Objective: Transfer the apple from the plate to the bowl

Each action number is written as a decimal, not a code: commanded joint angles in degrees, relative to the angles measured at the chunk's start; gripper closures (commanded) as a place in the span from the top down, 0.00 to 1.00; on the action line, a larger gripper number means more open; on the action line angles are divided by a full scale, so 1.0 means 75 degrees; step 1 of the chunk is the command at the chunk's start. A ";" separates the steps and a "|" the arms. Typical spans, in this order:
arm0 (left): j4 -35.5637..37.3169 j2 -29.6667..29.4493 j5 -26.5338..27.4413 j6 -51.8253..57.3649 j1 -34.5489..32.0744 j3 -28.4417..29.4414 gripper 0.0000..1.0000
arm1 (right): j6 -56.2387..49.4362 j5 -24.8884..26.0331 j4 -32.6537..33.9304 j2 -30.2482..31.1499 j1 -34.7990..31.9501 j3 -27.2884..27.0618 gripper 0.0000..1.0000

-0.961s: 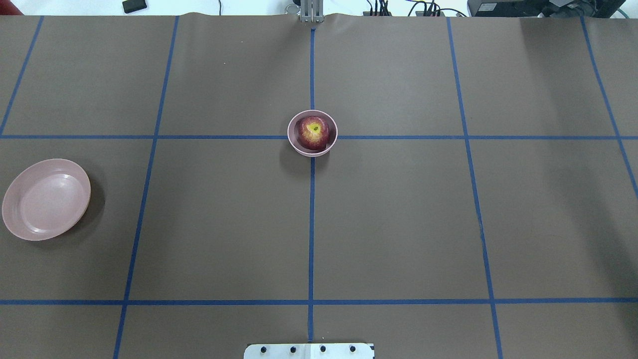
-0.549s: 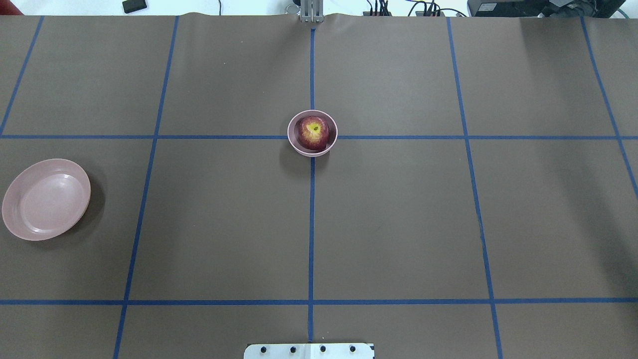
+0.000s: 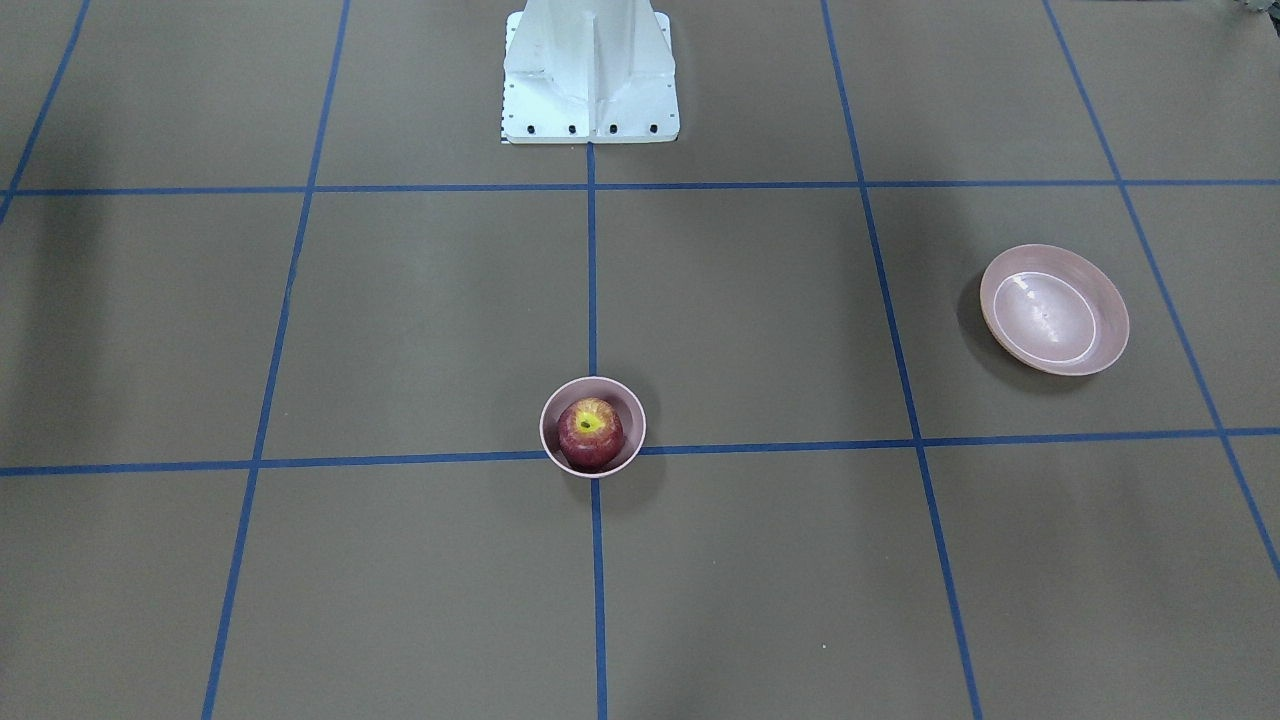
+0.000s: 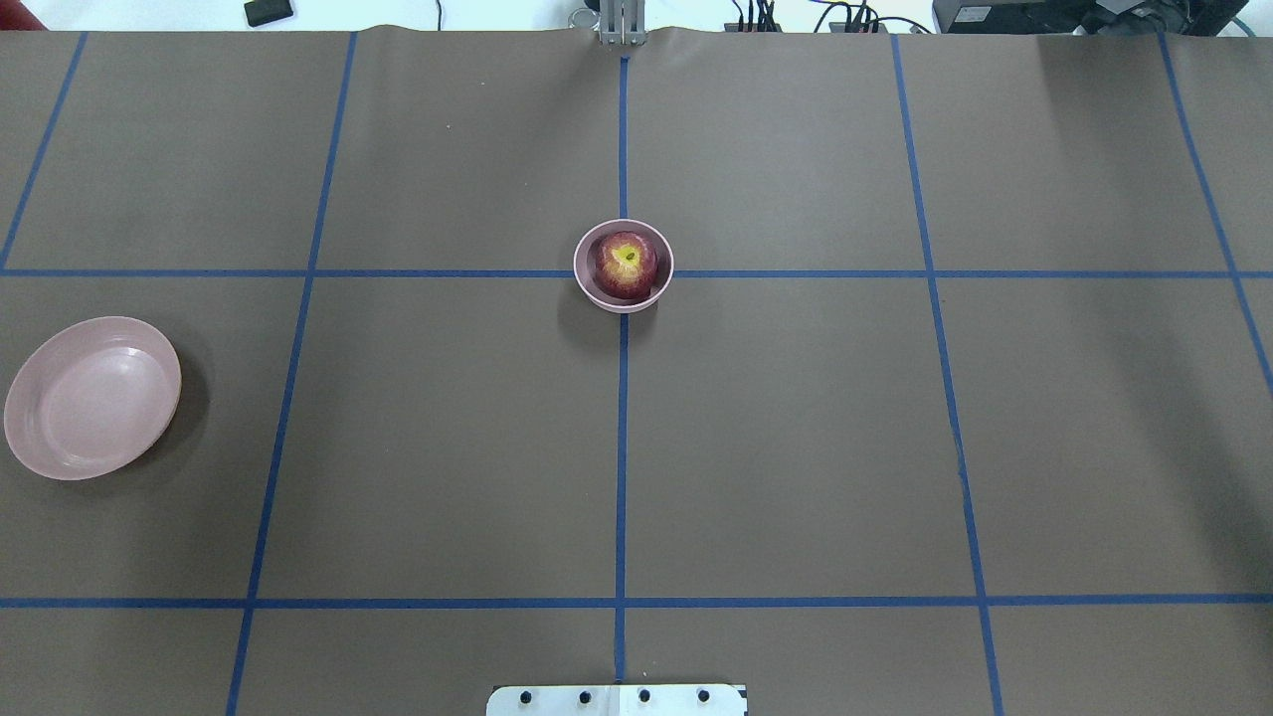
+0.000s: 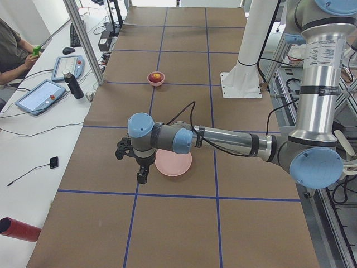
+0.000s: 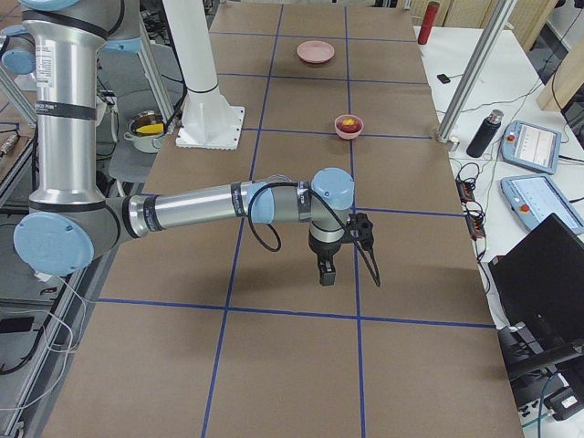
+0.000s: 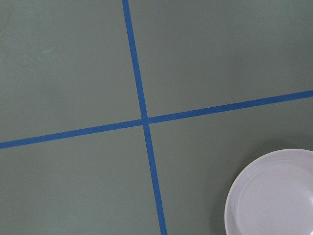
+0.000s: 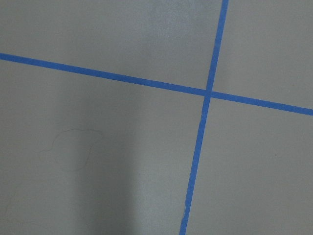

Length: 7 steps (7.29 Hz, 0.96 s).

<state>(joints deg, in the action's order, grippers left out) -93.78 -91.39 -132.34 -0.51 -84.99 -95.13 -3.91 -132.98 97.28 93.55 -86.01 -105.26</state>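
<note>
The apple [image 4: 627, 265] is dark red with a yellow patch and sits inside the small deep pink bowl [image 4: 581, 286] at the table's middle; both also show in the front view, apple [image 3: 590, 432] and bowl [image 3: 634, 452]. The wide pink plate [image 4: 91, 398] lies empty at the left; it also shows in the front view [image 3: 1054, 310]. My left gripper [image 5: 143, 177] hangs just beside the plate [image 5: 175, 163], whose edge [image 7: 274, 196] shows in the left wrist view. My right gripper [image 6: 327, 276] hangs over bare table far from the bowl [image 6: 349, 126]. I cannot tell whether either gripper is open or shut.
Blue tape lines cross the brown table cover. The white robot base [image 3: 590, 80] stands at the near middle edge. A side table carries tablets [image 5: 40, 96] and a dark bottle [image 5: 73, 85]. Aluminium frame posts [image 5: 83, 39] stand at the far edge.
</note>
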 commanded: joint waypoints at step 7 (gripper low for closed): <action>-0.0725 0.1293 -0.0177 -0.0071 -0.0070 -0.0681 0.98 | 0.0040 0.0024 0.0026 -0.0133 0.0018 -0.0016 1.00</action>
<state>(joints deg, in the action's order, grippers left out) -97.18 -85.89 -132.73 -0.24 -85.42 -96.59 -3.77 -132.77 97.46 92.69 -85.89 -105.32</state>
